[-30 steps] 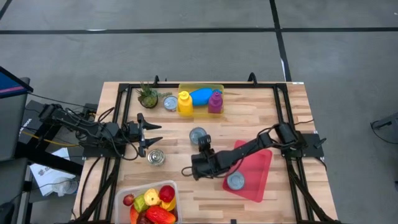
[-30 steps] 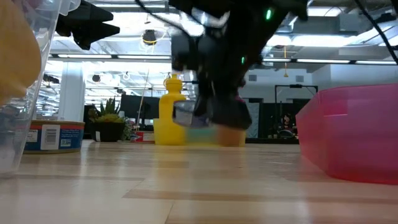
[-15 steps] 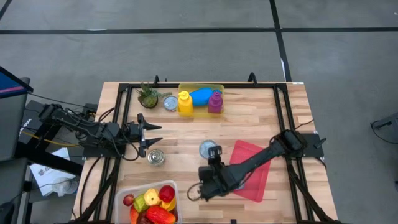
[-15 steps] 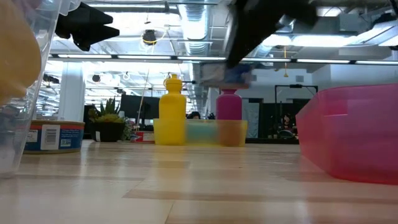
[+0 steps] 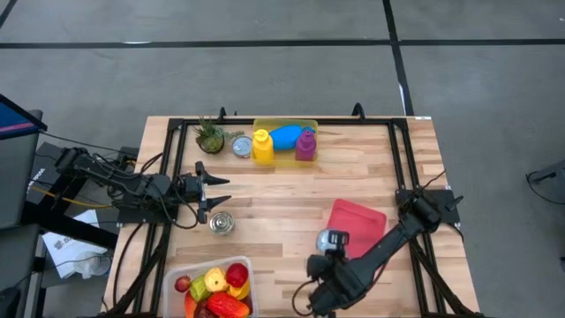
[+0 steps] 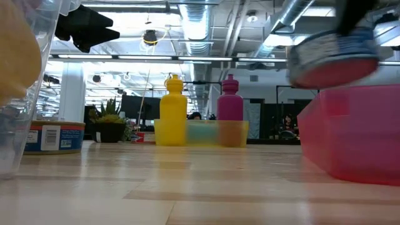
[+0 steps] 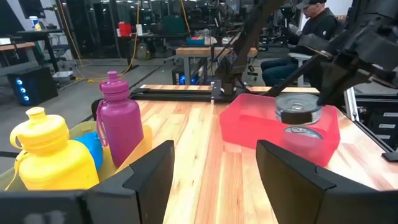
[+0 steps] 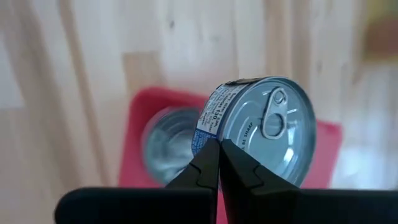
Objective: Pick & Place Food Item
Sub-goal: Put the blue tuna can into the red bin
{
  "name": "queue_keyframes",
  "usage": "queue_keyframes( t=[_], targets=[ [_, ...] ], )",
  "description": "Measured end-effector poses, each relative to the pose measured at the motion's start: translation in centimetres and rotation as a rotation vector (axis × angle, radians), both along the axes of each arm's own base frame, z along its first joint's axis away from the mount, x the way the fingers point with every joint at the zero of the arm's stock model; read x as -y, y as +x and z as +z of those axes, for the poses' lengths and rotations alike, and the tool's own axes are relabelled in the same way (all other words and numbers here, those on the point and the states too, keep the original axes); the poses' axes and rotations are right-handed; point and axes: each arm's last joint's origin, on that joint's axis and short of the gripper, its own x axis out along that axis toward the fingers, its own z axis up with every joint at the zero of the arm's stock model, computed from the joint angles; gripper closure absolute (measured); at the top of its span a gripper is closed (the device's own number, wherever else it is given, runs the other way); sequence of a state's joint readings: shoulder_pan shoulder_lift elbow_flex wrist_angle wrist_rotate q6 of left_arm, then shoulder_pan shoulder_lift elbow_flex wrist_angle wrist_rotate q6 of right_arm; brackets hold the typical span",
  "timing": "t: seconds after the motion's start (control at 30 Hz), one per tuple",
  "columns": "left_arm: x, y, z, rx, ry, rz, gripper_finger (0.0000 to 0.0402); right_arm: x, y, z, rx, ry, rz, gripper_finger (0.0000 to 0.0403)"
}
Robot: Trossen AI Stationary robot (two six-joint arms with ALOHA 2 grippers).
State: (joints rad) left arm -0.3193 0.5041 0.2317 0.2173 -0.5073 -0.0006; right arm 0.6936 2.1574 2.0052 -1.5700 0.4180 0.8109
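A tin can [image 8: 261, 132] with a pull-tab lid hangs in the air in my right gripper [image 8: 217, 163], which is shut on it. In the high view this can [image 5: 331, 239] is over the near left corner of the red bin [image 5: 360, 228]. The low view shows it [image 6: 334, 55] raised above the bin's wall [image 6: 353, 134]. A second can [image 8: 165, 146] lies inside the bin. My left gripper [image 5: 217, 190] hovers open over the table's left side, pointing level, with nothing between its fingers. My right gripper pinches the can at the edge of its lid [image 8: 216, 140] between its two fingers, which stand close together. The fingers slant down from the table's near side. The can is lifted clear and tilted, its lid toward the wrist camera, above the red bin.
Another can [image 5: 222, 223] stands on the table near my left gripper and one [image 5: 242, 146] at the back. A yellow tray [image 5: 284, 124] with a yellow and a purple bottle, a small plant [image 5: 210, 135] and a clear tub of fruit [image 5: 212, 284] are also there.
My right gripper has carried the can from the table's middle toward the near and right edges, rising and rolling as it went. It has stayed shut on the can, which now hangs over the red bin's near left corner.
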Motion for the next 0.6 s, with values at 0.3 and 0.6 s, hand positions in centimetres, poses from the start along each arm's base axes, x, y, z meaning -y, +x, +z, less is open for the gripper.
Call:
queue_keyframes(
  t=[0.3,0.6],
  targets=[
    [0.0,0.0,0.0,0.003,-0.001,0.000,0.0183,-1.2,-1.0,-0.4,-0.077,0.138,-0.106,0.0403],
    [0.0,0.0,0.0,0.003,-0.002,0.000,0.0183,-1.0,-1.1,-4.0,-0.122,0.145,-0.127,0.0403]
  ],
)
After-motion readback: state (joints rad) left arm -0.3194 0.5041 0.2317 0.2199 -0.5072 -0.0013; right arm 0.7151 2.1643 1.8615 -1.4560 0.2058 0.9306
